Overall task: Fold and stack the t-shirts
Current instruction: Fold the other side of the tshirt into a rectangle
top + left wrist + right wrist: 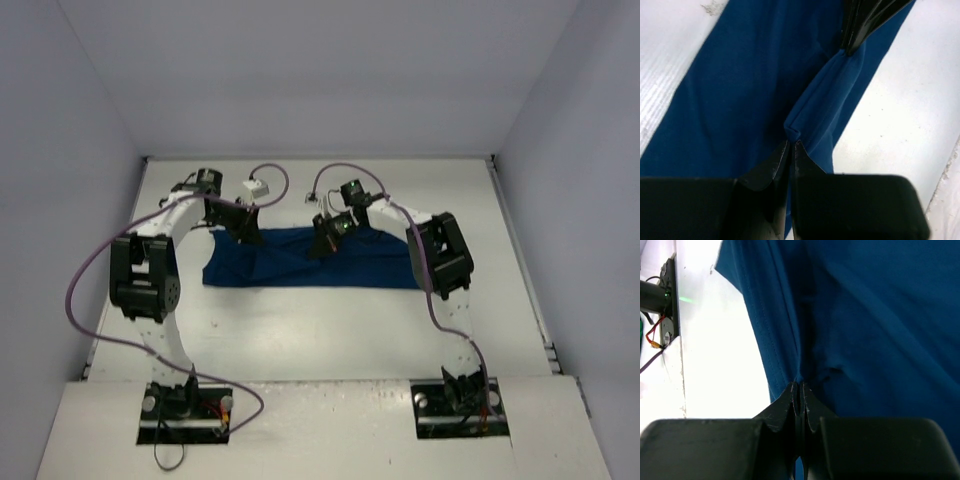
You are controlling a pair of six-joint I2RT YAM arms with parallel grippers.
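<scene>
Navy t-shirt point(300, 268) lies as a long, soft band on the white table point(300, 335), and we see only plain, matte blue knit on the side that faces up. Its outline is roughly a rectangle. The near edge is straight, and the far edge is uneven where the cloth is gathered. The long axis runs side to side across the table, from the left arm's side to the right arm's side. We cannot tell which end is the collar.

The left gripper point(791, 145) has its black, wedge-shaped fingers pressed together on a pinch of the cloth, nearer the near edge, toward the shirt's left end. From its tips a raised, rounded fold point(815, 95) runs straight ahead, and at the far end of that fold we see the right gripper point(846, 49) pinching the same ridge. To the left of the left gripper's tips the fabric spreads smooth and flat. To their right it ends at bare, faintly speckled table.

In its own wrist view the right gripper point(799, 387) is likewise clamped tight on the shirt, with no gap between its fingers. Just left of its tips runs a hem point(771, 335) with a double row of stitching. Ahead and to the right the cloth shows broad, soft creases. Most of the shirt lies on the far side of both grippers, away from the arm bases.
</scene>
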